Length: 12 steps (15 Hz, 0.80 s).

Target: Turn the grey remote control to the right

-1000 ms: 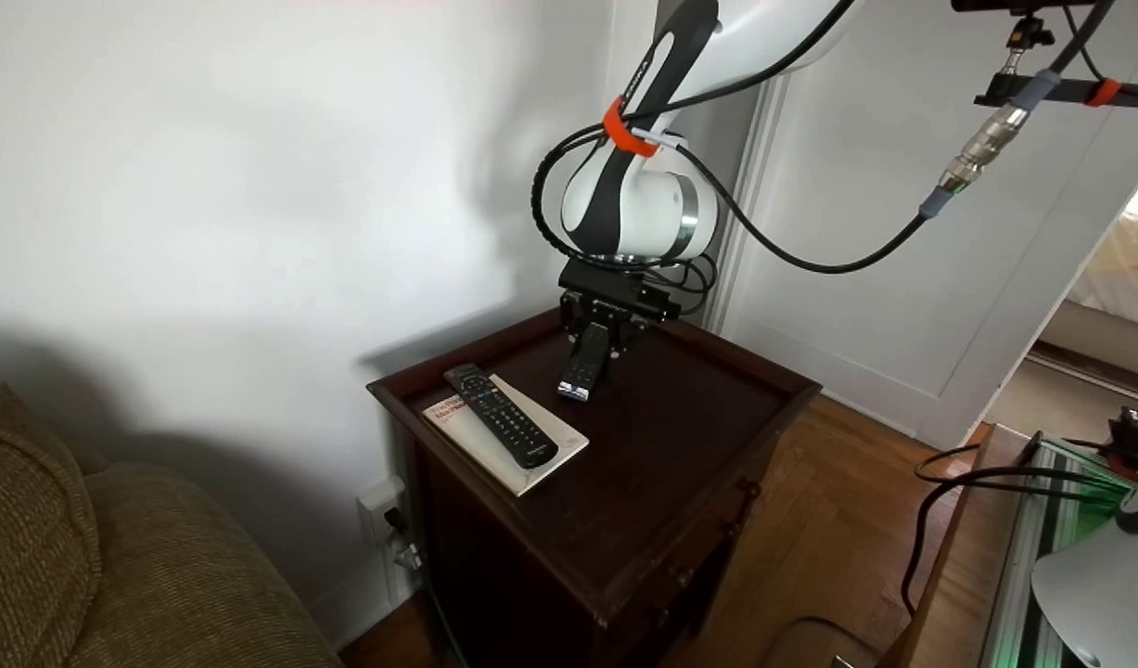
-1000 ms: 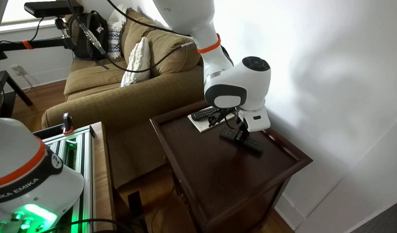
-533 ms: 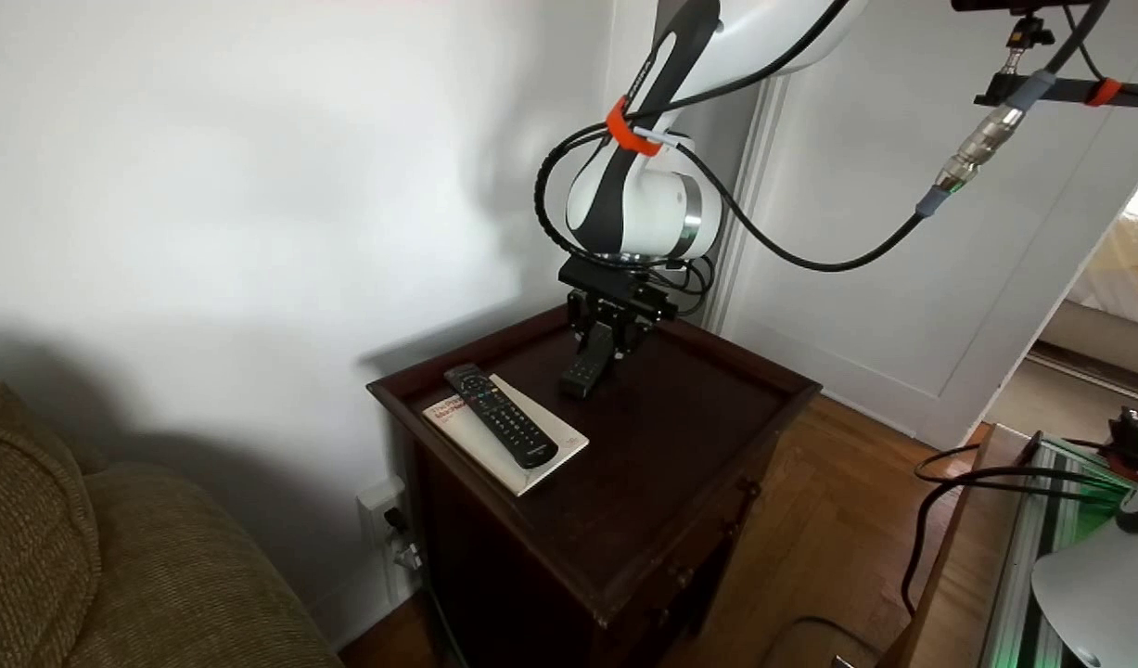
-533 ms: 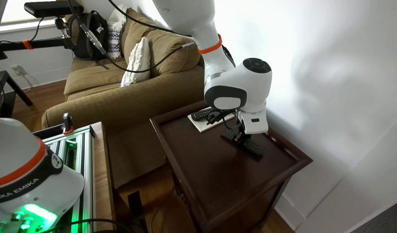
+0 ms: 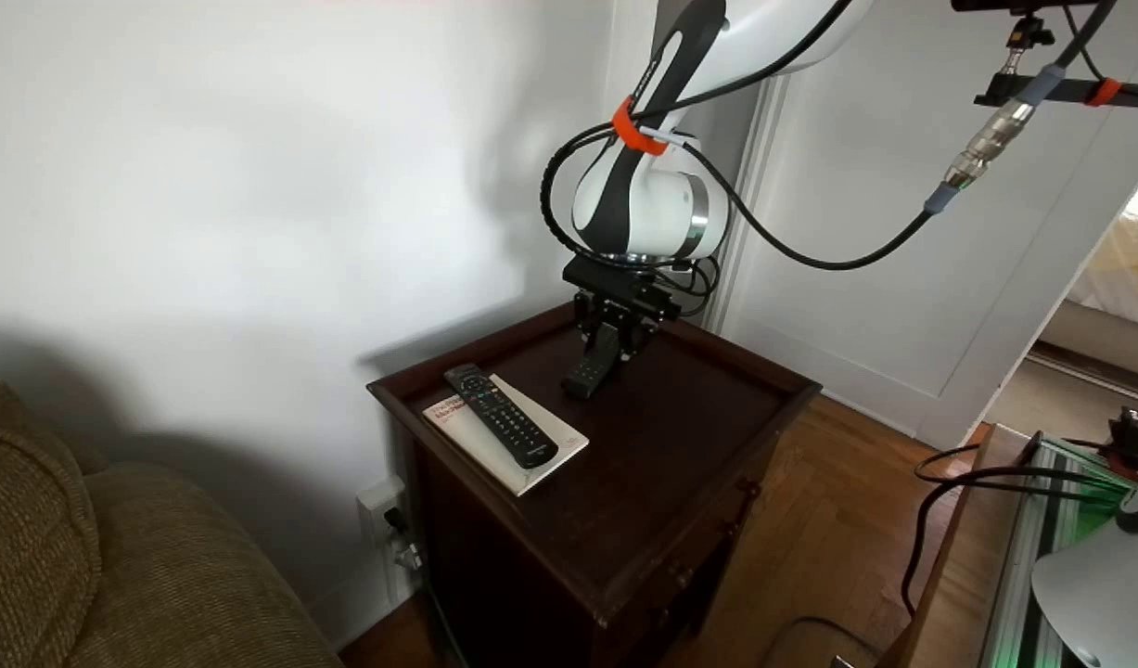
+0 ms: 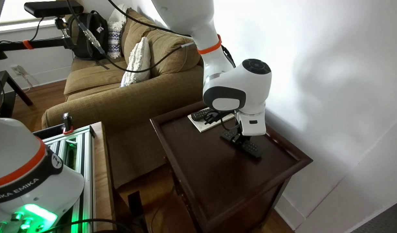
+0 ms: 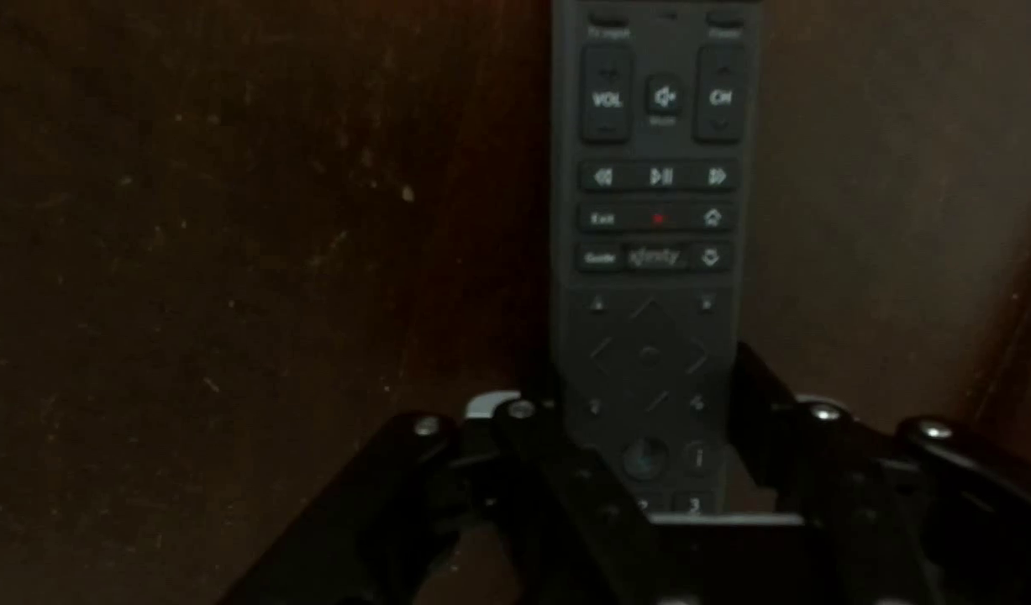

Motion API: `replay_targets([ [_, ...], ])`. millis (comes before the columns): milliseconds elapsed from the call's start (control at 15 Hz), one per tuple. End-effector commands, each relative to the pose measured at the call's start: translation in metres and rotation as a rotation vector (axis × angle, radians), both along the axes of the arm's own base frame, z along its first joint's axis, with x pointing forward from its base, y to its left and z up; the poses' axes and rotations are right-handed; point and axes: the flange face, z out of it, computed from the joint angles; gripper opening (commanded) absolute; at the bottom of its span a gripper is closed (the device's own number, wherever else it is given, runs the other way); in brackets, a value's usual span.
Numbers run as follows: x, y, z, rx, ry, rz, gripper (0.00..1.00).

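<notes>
The grey remote control [image 7: 658, 218] fills the middle of the wrist view, its long side running up the picture. My gripper [image 7: 645, 386] has one finger against each long side of it and is shut on it. In an exterior view the gripper [image 5: 608, 345] points down over the far part of the cabinet top, and the remote's near end [image 5: 585, 378] sticks out below it. The remote [image 6: 251, 149] also shows under the gripper [image 6: 240, 137] in an exterior view. It is at or close to the wooden surface; I cannot tell if it touches.
A longer black remote [image 5: 504, 417] lies on a pale book [image 5: 555, 427] beside the gripper. The dark wooden cabinet top [image 5: 661, 455] has a raised rim along the wall. A white wall [image 5: 300, 186] stands close behind. A brown sofa [image 6: 146, 97] is beside the cabinet.
My gripper and the grey remote have shifted and turned slightly; in an exterior view they move a little right. The bright glint on the remote's near end is gone. The black remote and book stay put.
</notes>
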Motion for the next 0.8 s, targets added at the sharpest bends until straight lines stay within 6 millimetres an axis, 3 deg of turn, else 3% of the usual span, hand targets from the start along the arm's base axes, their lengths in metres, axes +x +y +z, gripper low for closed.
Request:
replay_targets([
  [0, -0.009, -0.005, 0.008, 0.019, 0.007, 0.006, 0.83],
  [133, -0.009, -0.008, 0.02, 0.0, -0.012, 0.037, 0.98],
  [200, -0.008, -0.009, 0.026, -0.011, -0.022, 0.055, 1.0],
  [533, -0.008, -0.004, 0.058, -0.018, -0.035, 0.307, 1.0],
  [733, -0.006, -0.008, 0.067, -0.013, -0.01, 0.466, 1.0],
])
